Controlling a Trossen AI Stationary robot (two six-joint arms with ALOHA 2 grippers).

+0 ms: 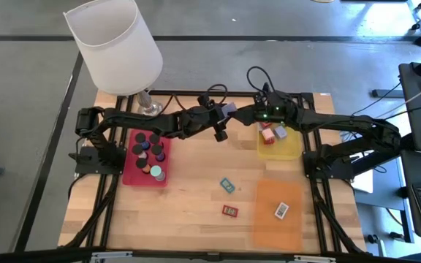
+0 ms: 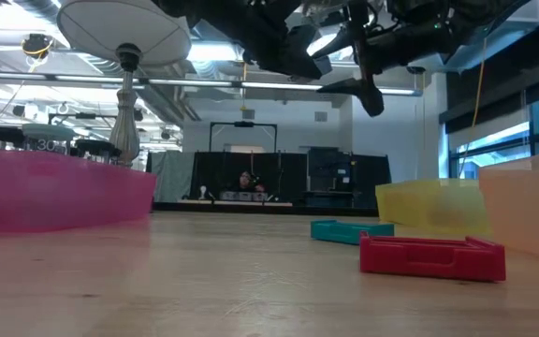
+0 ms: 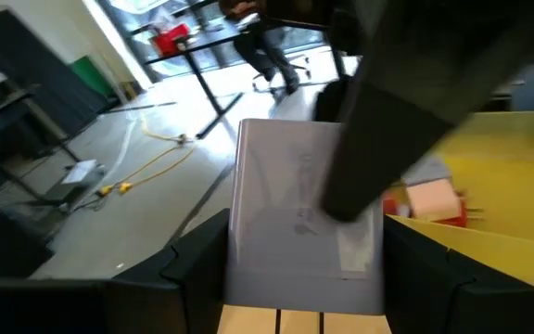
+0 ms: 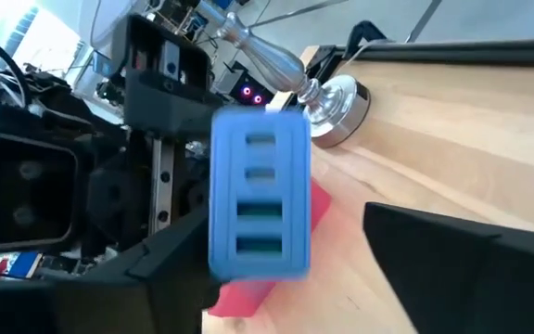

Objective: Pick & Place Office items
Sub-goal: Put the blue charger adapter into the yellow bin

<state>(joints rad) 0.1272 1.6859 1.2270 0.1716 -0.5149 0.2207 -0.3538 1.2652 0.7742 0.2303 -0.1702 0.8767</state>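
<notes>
High view: wood table [image 1: 196, 197], concrete floor round it. Lamp [image 1: 115, 44] at far-left corner. Red mat [image 1: 134, 172] w/ round pieces [image 1: 148, 150] by left edge, yellow mat [image 1: 287, 150] w/ small blocks [image 1: 272, 134] toward far-right. Left gripper [image 1: 223, 115] & right gripper [image 1: 241, 113] meet above far edge, mid-table, lavender block [image 1: 229, 109] between them.

Low view: open workshop behind, a person seated far back. Teal rectangle [image 2: 349, 230] & red rectangle [image 2: 431, 256] lie flat on the wood. Both grippers up top, off the table.

Left wrist view: L fingers [image 3: 193, 264] pinch the block by its sides. Long axis runs along the fingers, out past the tips. One R finger crosses its face.

Right wrist view: R fingers [image 4: 434, 255] spread either side of the block, one well apart from it, no grip.
</notes>
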